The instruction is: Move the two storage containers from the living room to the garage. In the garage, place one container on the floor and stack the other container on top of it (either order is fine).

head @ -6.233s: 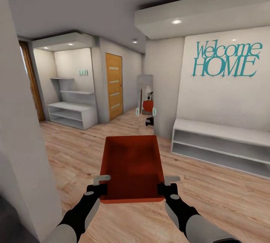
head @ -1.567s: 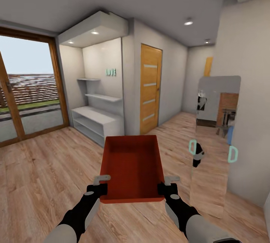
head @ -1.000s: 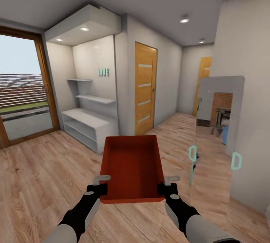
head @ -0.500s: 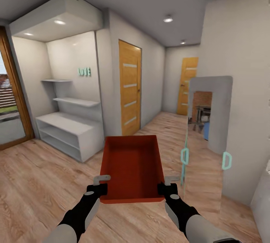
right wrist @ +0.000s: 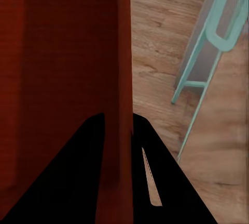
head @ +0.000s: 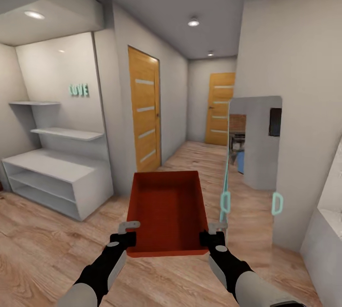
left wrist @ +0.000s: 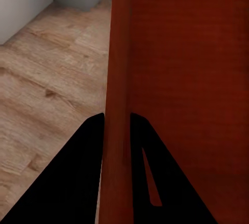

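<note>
One orange-red storage container hangs level in front of me, open side up and empty. My left gripper is shut on its left wall near the close corner, my right gripper on its right wall. In the left wrist view the container's wall runs between the two dark fingers. The right wrist view has the other wall pinched the same way between its fingers. I am in a hallway with a light wood plank floor; neither the garage nor its concrete floor is in view.
A white low shelf unit stands at the left under wall shelves. One orange door is on the left wall, another at the corridor's far end. A standing mirror with teal frame leans close on the right, beside a white wall.
The view has swung to the right: the glass door at the left has left the picture and the corridor with its far orange door has shifted left. The container and both grips are unchanged.
</note>
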Tool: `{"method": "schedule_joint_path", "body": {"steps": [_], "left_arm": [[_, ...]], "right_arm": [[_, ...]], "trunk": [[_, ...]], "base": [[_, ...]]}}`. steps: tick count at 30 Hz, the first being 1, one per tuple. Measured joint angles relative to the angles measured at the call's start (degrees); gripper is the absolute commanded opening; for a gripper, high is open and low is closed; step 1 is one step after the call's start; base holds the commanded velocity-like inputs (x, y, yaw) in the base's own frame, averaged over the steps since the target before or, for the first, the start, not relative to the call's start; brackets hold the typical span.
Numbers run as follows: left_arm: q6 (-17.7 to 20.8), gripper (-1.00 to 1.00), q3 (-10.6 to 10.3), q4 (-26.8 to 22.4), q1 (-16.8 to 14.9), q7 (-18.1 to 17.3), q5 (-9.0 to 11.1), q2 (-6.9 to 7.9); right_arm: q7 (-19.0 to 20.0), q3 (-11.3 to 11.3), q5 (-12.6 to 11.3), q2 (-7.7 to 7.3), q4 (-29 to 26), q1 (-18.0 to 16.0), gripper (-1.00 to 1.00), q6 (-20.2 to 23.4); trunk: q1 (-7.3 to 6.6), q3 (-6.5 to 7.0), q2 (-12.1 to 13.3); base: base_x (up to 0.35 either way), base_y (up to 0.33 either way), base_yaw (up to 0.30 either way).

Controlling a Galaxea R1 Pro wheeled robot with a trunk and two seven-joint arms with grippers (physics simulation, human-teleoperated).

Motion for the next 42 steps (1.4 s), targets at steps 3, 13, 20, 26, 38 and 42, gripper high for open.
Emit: {"method": "schedule_joint_path", "body": {"steps": [3, 13, 20, 26, 38, 42], "left_arm": [[-0.01, -1.0, 0.01, 0.01, 0.0, 0.0, -0.01, 0.0], [0.06, -1.0, 0.0, -0.07, 0.02, 0.02, -0.01, 0.0], [-0.18, -1.0, -0.02, -0.04, 0.01, 0.01, 0.04, 0.02], [-0.25, -1.0, -0.02, -0.01, 0.02, 0.01, 0.03, -0.01], [-0.2, -1.0, -0.01, 0.0, 0.0, 0.0, 0.0, -0.01], [-0.2, -1.0, -0.01, 0.02, 0.0, 0.0, 0.0, -0.01]], "right_arm": [[0.0, 0.0, 0.01, 0.0, 0.0, 0.0, -1.0, 0.0], [0.04, 0.0, -0.04, 0.0, 0.01, -0.01, -1.0, -0.01], [0.02, -0.03, 0.09, 0.0, -0.06, -0.01, -1.0, -0.14], [0.08, -0.02, 0.07, -0.04, -0.04, -0.01, -1.0, -0.19], [-0.02, 0.0, 0.03, 0.0, -0.01, 0.0, -1.0, -0.18], [-0.03, 0.0, 0.02, 0.0, 0.0, 0.0, -1.0, -0.18]], "trunk": [[0.0, 0.0, 0.0], [0.0, 0.0, 0.0], [0.0, 0.0, 0.0], [0.0, 0.0, 0.0], [0.0, 0.0, 0.0], [0.0, 0.0, 0.0]], "base": [[0.313, 0.189, -0.227], [0.313, 0.189, -0.02], [0.312, 0.191, 0.0], [0.311, 0.192, -0.001], [0.306, 0.211, -0.259], [0.305, 0.215, -0.287]]}}
